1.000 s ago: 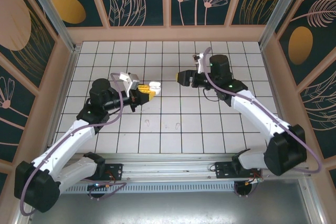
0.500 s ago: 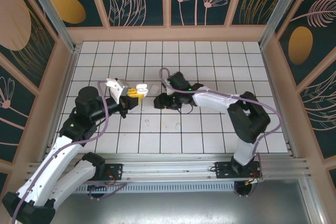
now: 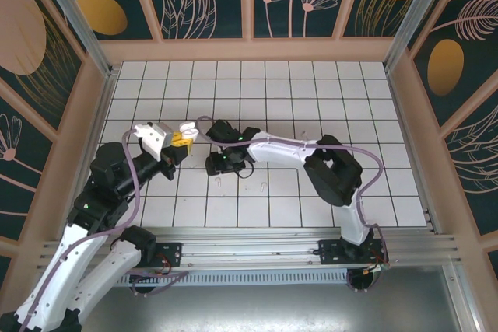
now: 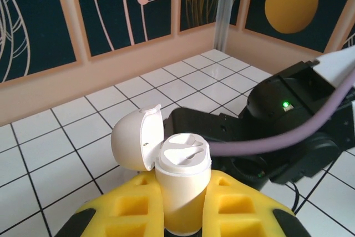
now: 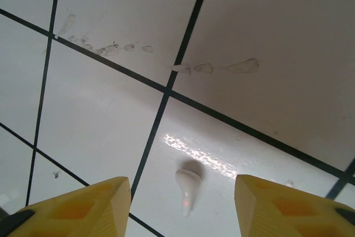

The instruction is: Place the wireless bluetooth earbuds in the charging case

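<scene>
Left fingers (image 4: 238,206) clamped on charging case (image 4: 180,192), raised; right fingers (image 5: 77,203) apart, pointing down over earbud (image 5: 186,184).

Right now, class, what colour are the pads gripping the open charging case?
Yellow; the pads show best in the left wrist view.

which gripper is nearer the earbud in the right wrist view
Right. The right gripper hovers over the earbud, fingers astride it; the left gripper holds the charging case farther off.
</scene>
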